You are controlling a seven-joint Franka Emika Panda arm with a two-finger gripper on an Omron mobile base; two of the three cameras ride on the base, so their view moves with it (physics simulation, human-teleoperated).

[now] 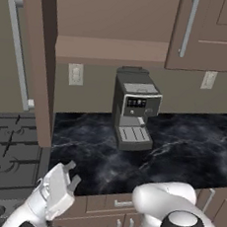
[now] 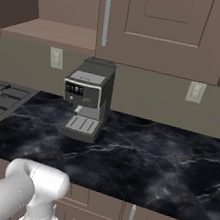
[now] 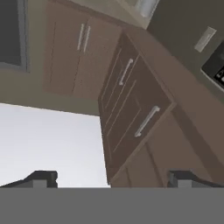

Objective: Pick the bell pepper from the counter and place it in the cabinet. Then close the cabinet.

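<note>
Marbled counter (image 1: 182,142), gripper (image 1: 72,174) apparently open.

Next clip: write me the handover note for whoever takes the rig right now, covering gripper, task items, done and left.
Gripper: open, holding nothing, raised low at the front edge of the black marble-veined counter, beside the grey stove top.
Brown wooden wall cabinet: left door swung open, shelf board bare where visible.
Grey coffee machine stands on the counter against the wall.
The red bell pepper is not visible on the counter or the shelf.
Done: pepper off the counter, apparently in the cabinet.
Left: close the door.
</note>
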